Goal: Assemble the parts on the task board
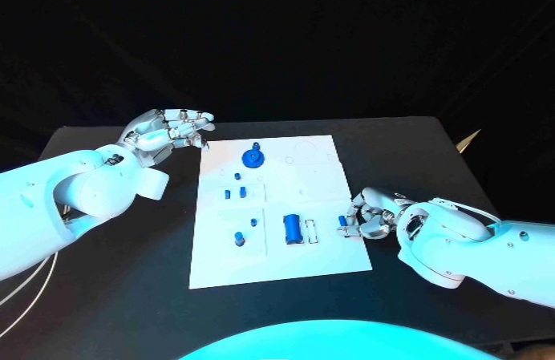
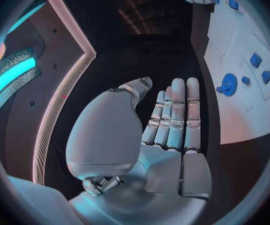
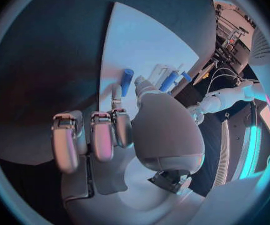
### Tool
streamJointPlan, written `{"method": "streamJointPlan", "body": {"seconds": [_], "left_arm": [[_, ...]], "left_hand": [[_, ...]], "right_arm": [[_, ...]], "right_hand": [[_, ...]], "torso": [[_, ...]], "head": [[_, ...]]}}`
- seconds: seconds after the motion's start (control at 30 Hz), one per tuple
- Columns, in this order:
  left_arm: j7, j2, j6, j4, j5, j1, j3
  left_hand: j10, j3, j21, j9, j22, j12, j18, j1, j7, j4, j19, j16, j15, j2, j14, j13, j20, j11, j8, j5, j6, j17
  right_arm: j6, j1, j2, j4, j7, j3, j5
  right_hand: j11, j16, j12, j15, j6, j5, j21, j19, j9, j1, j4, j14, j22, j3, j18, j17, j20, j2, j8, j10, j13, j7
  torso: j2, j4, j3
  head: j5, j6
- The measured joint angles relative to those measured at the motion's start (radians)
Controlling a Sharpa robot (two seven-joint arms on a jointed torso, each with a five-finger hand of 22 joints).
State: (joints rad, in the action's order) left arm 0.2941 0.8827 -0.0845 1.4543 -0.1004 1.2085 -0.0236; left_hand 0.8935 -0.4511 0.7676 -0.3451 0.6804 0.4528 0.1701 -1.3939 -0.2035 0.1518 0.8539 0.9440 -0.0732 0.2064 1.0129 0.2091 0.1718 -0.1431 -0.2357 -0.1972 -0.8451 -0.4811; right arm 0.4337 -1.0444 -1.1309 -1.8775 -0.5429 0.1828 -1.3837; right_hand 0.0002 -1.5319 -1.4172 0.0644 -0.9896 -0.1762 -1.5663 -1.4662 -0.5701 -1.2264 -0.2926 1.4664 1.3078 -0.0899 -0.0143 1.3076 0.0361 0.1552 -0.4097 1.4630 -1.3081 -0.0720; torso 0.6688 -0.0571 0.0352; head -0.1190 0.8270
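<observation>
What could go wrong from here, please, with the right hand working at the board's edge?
The right hand appears to touch a small blue cylinder at the white task board edge; a nudge could roll it onto the black table. The hand may also shift the board, disturbing the round blue part.

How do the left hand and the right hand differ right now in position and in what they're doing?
The left hand hovers off the task board, beside its far left corner, fingers extended and holding nothing. The right hand sits at the board's near right edge, fingers curled next to a small blue part. Both are silver hands on white arms.
</observation>
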Motion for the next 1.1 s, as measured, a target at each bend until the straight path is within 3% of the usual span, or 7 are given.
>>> {"method": "streamJointPlan", "body": {"seconds": [0.23,0.33,0.43,0.5,0.7,1.03,1.1], "left_arm": [[0.000,0.000,0.000,-0.001,-0.002,0.000,0.000],[0.000,0.000,0.000,-0.001,-0.003,0.000,0.000],[0.000,0.000,0.000,-0.001,-0.004,0.000,0.000],[0.000,0.000,0.000,-0.001,-0.005,0.000,0.000],[-0.001,0.000,0.000,-0.001,-0.006,0.000,0.000],[-0.001,0.003,0.000,0.000,-0.008,0.000,0.000],[-0.001,0.003,0.000,0.001,-0.008,0.000,0.000]], "left_hand": [[0.000,0.000,0.000,0.000,0.000,0.000,0.000,0.000,0.000,0.000,0.004,0.000,0.000,0.000,0.000,0.000,0.004,0.000,0.000,0.000,0.000,0.000],[0.000,0.000,0.000,0.000,0.000,0.000,0.000,0.000,0.000,0.000,0.004,0.000,0.000,0.000,0.000,0.000,0.004,0.000,0.000,0.000,0.000,0.000],[0.000,0.000,0.000,0.000,0.000,0.000,0.000,0.000,0.000,0.000,0.004,0.000,0.000,0.000,0.000,0.000,0.004,0.000,0.000,0.000,0.000,0.000],[0.000,0.000,0.000,0.000,0.000,0.000,0.000,0.000,0.000,0.000,0.004,0.000,0.000,0.000,0.000,0.000,0.004,0.000,0.000,0.000,0.000,0.000],[0.000,0.000,0.000,0.000,0.000,0.000,0.000,0.000,0.000,0.000,0.004,0.000,0.000,0.000,0.000,0.000,0.004,0.000,0.000,0.000,0.000,0.000],[0.000,0.000,0.000,0.000,0.000,0.000,0.000,0.000,0.000,0.000,0.004,0.000,0.000,0.000,0.000,0.000,0.004,0.000,0.000,0.000,0.000,0.000],[0.000,0.000,0.000,0.000,0.000,0.000,0.000,0.000,0.000,0.000,0.004,0.000,0.000,0.000,0.000,0.000,0.004,0.000,0.000,0.000,0.000,0.000]], "right_arm": [[-0.011,0.001,0.013,0.016,-0.003,-0.002,-0.020],[-0.019,0.001,0.020,0.023,-0.006,-0.003,-0.034],[-0.025,0.005,0.030,0.031,-0.011,-0.005,-0.057],[-0.028,0.007,0.033,0.031,-0.015,-0.006,-0.073],[-0.029,0.010,0.040,0.022,-0.019,-0.008,-0.108],[-0.005,0.014,0.036,0.008,-0.029,-0.006,-0.106],[0.004,0.015,0.032,0.000,-0.031,-0.005,-0.097]], "right_hand": [[0.000,0.000,0.000,0.000,-0.012,0.000,0.000,0.000,-0.007,-0.016,0.006,0.000,0.000,-0.006,0.000,0.000,0.000,0.004,-0.007,0.000,0.000,0.001],[0.000,0.000,0.000,0.000,-0.015,0.000,0.000,0.000,-0.045,-0.055,0.017,0.000,0.000,-0.017,0.000,0.000,0.000,0.009,-0.007,0.000,0.000,0.001],[-0.002,0.000,0.004,0.000,-0.012,0.000,0.000,0.000,-0.168,-0.097,0.026,0.000,0.000,-0.040,0.000,0.000,0.000,0.009,-0.004,0.002,0.000,0.004],[-0.004,0.000,0.004,0.000,-0.012,0.000,0.000,0.000,-0.181,-0.121,0.031,0.000,0.000,-0.064,0.000,0.000,0.000,0.017,0.005,0.004,0.000,0.005],[-0.004,0.000,0.004,0.004,-0.013,-0.004,0.000,0.000,-0.095,-0.178,0.024,-0.004,0.000,-0.123,0.000,0.000,0.000,0.020,0.023,0.004,0.000,0.009],[-0.004,0.000,0.004,0.007,-0.019,-0.004,0.000,0.000,-0.078,-0.186,0.014,0.000,0.000,-0.164,0.000,0.000,0.000,0.012,0.023,0.004,0.000,0.009],[-0.004,0.000,0.004,0.007,-0.021,-0.004,0.000,0.000,-0.019,-0.188,0.035,0.000,0.000,-0.189,0.000,0.000,0.000,0.010,0.023,0.004,0.000,0.011]], "torso": [[0.000,-0.0005,0.0012],[-0.001,-0.0005,0.0014],[-0.001,-0.0004,0.0014],[-0.001,-0.0004,0.0014],[-0.001,-0.0006,0.0013],[-0.001,0.0003,0.0019],[-0.001,0.0003,0.0018]], "head": [[-0.002,-0.001],[-0.003,0.000],[-0.003,0.000],[-0.002,0.000],[-0.002,0.000],[0.001,-0.004],[0.000,-0.005]]}}
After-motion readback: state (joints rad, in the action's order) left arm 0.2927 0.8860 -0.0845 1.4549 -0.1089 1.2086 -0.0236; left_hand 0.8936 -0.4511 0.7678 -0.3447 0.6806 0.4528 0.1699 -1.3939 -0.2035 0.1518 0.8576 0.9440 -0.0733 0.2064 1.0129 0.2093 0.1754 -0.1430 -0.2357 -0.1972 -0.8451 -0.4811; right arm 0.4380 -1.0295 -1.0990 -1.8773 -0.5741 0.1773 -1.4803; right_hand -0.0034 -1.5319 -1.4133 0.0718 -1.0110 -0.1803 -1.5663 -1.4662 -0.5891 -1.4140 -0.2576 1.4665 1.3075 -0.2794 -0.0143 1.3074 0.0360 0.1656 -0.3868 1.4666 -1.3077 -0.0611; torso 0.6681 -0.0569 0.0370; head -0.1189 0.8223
